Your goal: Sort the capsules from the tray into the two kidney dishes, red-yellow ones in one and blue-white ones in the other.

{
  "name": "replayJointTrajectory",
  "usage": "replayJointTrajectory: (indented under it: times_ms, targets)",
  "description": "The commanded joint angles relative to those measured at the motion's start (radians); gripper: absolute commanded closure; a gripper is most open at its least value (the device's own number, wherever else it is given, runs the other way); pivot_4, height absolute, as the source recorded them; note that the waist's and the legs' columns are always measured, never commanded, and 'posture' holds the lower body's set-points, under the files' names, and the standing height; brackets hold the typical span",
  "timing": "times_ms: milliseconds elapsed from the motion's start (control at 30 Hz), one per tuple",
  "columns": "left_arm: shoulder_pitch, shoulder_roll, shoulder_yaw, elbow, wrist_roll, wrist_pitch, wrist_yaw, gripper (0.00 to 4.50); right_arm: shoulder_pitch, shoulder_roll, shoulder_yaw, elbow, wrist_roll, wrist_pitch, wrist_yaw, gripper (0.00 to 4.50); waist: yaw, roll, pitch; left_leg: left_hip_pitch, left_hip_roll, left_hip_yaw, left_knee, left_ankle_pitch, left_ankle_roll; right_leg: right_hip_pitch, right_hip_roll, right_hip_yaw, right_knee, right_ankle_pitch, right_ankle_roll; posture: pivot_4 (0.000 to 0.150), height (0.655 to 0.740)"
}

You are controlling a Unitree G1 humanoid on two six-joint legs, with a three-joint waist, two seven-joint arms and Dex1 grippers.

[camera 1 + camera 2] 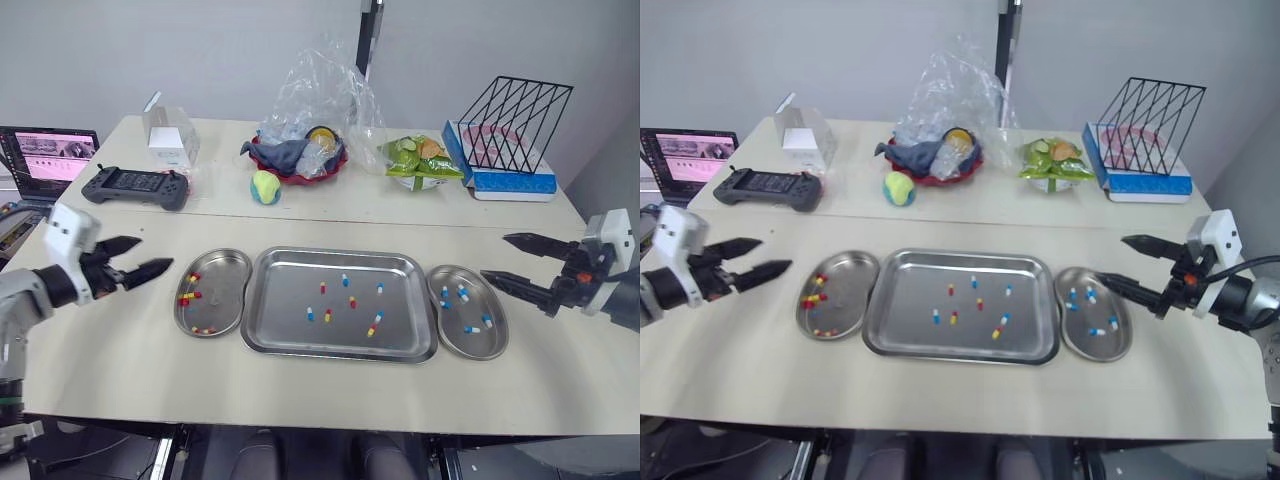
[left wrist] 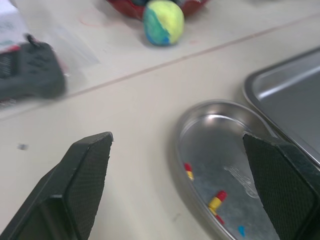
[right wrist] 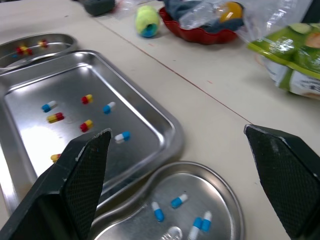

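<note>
capsules (image 1: 351, 301): scattered in tray (image 1: 262, 343), between left dish (image 1: 226, 266) and right dish (image 1: 497, 346)
handling: tiny, light, slick, likely to roll; pinch across the middle
left gripper (image 1: 155, 252): fingers spread, empty
right gripper (image 1: 494, 256): fingers spread, empty

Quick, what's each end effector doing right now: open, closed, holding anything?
Left end effector: open, holding nothing.
Right end effector: open, holding nothing.

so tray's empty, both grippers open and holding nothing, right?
Not empty: the tray holds several capsules of both colours, clear in the left eye view. The left gripper and right gripper are indeed open, holding nothing.
</note>
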Motion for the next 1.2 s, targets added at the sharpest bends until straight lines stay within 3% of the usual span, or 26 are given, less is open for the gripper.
replayJointTrajectory:
  times_ms: [33, 500, 1033, 1200]
  targets:
    - [0.011, 0.032, 0.115, 0.091, -0.009, -0.056, 0.019, 0.19, -0.025, -0.014, -0.052, 0.087, -0.026, -0.078, -0.001, 0.0, 0.0, 0.0, 0.0, 0.0, 0.0, 0.0, 0.0, 0.0, 0.0, 0.0, 0.0, 0.0, 0.0, 0.0, 0.0, 0.15, 0.7334]
    - [0.135, -0.046, 0.213, 0.145, -0.029, -0.201, 0.026, 0.19, -0.056, 0.011, -0.074, 0.413, -0.103, -0.299, -0.042, 0.0, -0.008, 0.0, 0.0, 0.001, 0.001, 0.002, 0.0, 0.0, 0.0, 0.0, 0.0, 0.0, 0.0, 0.0, 0.0, 0.15, 0.7334]
    - [0.115, -0.037, 0.225, 0.156, -0.092, -0.128, 0.042, 0.19, -0.07, 0.01, -0.06, 0.415, -0.089, -0.284, -0.033, 0.0, -0.012, 0.0, 0.0, 0.001, 0.001, 0.002, 0.0, 0.0, 0.0, 0.001, 0.0, 0.0, 0.001, 0.0, 0.0, 0.15, 0.7334]
    - [0.138, -0.037, 0.203, 0.121, -0.1, -0.124, 0.015, 0.19, -0.073, 0.016, -0.026, 0.284, -0.048, -0.176, -0.006, 0.0, -0.017, 0.0, 0.0, 0.001, 0.001, 0.002, 0.0, 0.0, 0.0, 0.0, 0.0, 0.0, 0.001, 0.0, 0.0, 0.15, 0.7334]
